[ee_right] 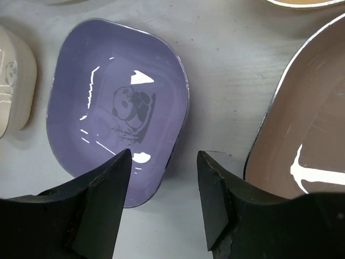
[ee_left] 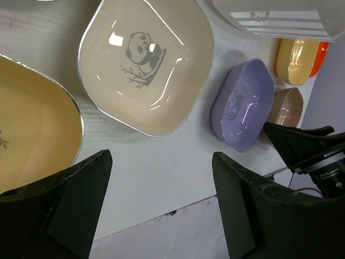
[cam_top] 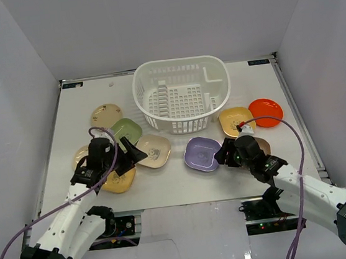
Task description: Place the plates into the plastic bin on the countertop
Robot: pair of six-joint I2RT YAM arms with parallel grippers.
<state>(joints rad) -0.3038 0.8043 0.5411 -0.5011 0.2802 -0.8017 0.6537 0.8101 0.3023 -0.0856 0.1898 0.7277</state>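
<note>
Purple plate (ee_right: 116,108) is lying under our right hand (ee_right: 163,156), spread and empty. We're lining its near rim between the jaws before pinching.

Enclosure: plain white walls on three sides, namely back wall (cam_top: 166,17), left wall (cam_top: 2,111) and right wall (cam_top: 333,55). No windows in view.

Countertop (cam_top: 185,181): flat, matte white, rectangular, filling the space between the walls. Faint grey scuffs show on it in the wrist views. A thin rail (cam_top: 298,115) runs along its right edge. Small dark labels (cam_top: 72,85) sit at the two far corners.

Near ledge (cam_top: 193,252): glossy white, reflective.

Light: even, diffuse, from above. Shadows are soft.
</note>
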